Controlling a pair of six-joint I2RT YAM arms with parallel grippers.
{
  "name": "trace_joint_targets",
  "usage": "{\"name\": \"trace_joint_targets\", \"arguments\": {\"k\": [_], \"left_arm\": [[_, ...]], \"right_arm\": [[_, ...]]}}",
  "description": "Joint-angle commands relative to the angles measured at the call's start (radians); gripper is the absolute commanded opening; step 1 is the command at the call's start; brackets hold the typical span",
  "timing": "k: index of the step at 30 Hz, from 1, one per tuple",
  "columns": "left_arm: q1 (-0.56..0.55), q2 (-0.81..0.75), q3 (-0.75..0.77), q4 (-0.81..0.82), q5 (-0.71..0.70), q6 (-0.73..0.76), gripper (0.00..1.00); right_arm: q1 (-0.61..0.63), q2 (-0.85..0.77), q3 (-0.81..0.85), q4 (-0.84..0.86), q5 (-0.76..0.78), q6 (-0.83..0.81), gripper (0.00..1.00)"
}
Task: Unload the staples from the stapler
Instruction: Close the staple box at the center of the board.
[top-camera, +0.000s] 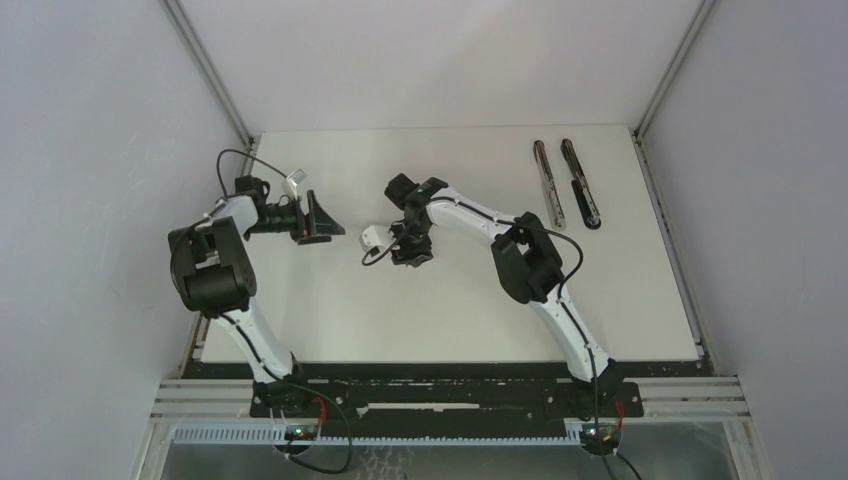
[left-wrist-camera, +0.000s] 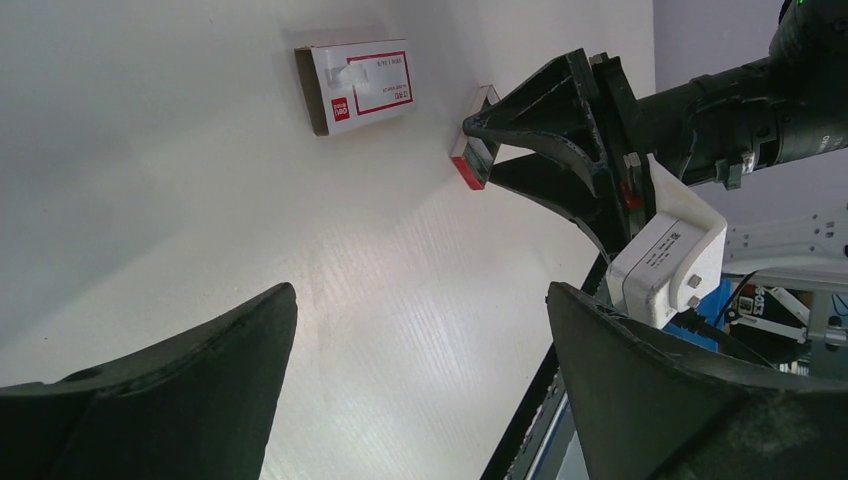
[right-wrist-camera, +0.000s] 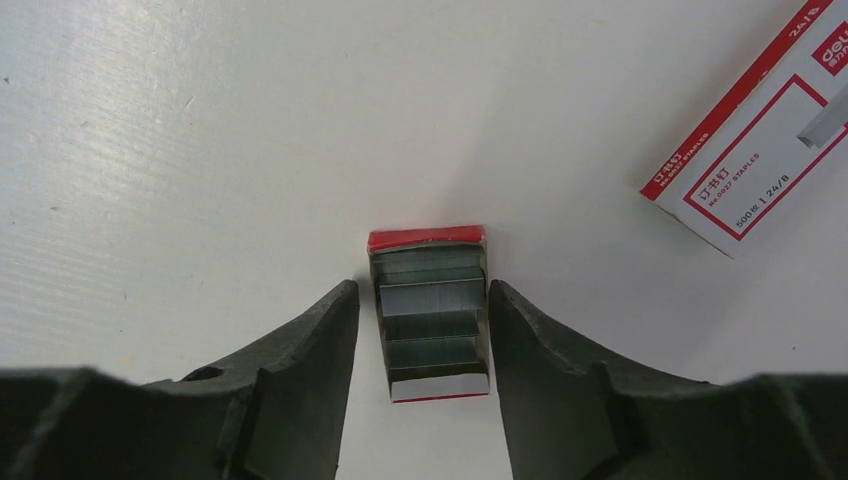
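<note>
Stapler (top-camera: 549, 185) lies open; staples (right-wrist-camera: 435, 310) in tray (right-wrist-camera: 425, 240), right claw (right-wrist-camera: 423, 287) straddling it, not clamped; left claw (left-wrist-camera: 420, 300) spread wide. Probably nearly done.

staple box (right-wrist-camera: 745, 150): cut off by the right edge of the right wrist view.
staple tray (left-wrist-camera: 466, 172): from the left wrist, partly hidden behind a finger of the right gripper (right-wrist-camera: 423, 288); hidden under that gripper in the top view.
staples (right-wrist-camera: 434, 300): lower strips covered by upper ones.
two long metal pieces (top-camera: 548, 185): too small to identify.
</note>
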Motion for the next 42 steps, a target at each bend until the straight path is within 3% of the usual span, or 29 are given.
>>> {"name": "trace_joint_targets", "arguments": {"k": [1,13,22,35,42], "left_arm": [[0.004,-0.046,-0.009,0.006,0.034,0.028,1.0],[0.002,-0.036,0.06,0.018,0.014,-0.008,1.0],[-0.032,0.023,0.168,0.08,-0.032,-0.093,1.0],[-0.182,0.23,0.423,0.149,-0.156,-0.319,1.0],[-0.264,0.265,0.446,0.113,-0.241,-0.313,1.0]], "right_arm": [[-0.004,0.011,0.039,0.01,0.002,0.015,0.48],[-0.024,-0.015,0.036,0.013,-0.01,0.072,0.4],[-0.055,-0.099,0.008,0.016,-0.035,0.142,0.4],[-0.134,-0.372,-0.298,0.095,-0.036,0.29,0.41],[-0.188,-0.543,-0.481,0.155,-0.042,0.358,0.41]]}}
